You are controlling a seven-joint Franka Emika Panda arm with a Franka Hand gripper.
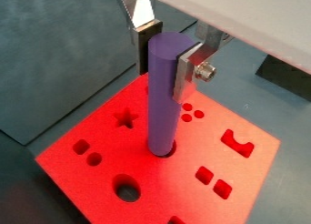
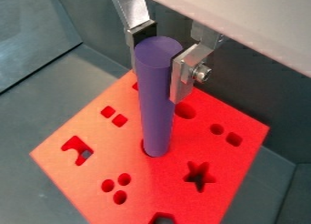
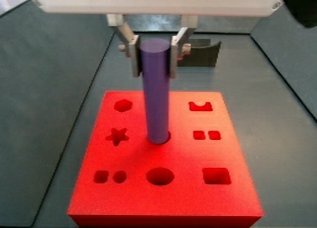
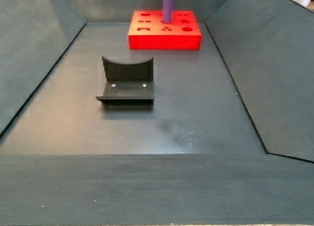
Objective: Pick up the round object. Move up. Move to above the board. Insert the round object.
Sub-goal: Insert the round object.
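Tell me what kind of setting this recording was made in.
Most likely a lab test cell for robot insertion trials, not a home or workshop. A bare grey floor walled by sloped grey panels holds only a red board with shaped cut-outs and a dark fixture. The gripper holds a purple rod upright in the board's centre hole.

Premises appear to be a robotics test cell or laboratory rig, not a domestic setting. Evidence: a bare dark grey floor (image 4: 172,129) enclosed by sloping grey walls (image 4: 37,73); the fixture (image 4: 127,81) standing on the floor; the gripper (image 3: 152,44) positioned above a red board (image 3: 161,181). Surroundings beyond the enclosure are not discernible.
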